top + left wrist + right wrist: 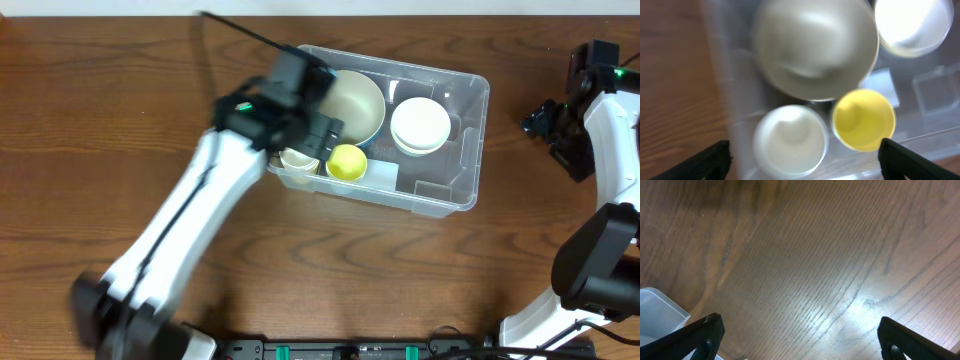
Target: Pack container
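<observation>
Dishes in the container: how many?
4 in the container: large pale bowl far left, white bowl right (possibly a stack), small white cup near left, yellow cup beside it. The left arm may hide more.

The left arm (190, 215) has long white links between black joints, with a small green light (241, 105) on its black wrist and a thin black cable (240, 35) behind it. The right arm (610, 130) is also white with black joints and its own green lamp (621, 72). The left gripper (807, 160) and right gripper (807, 337) have matt black, wedge-shaped fingers.
</observation>
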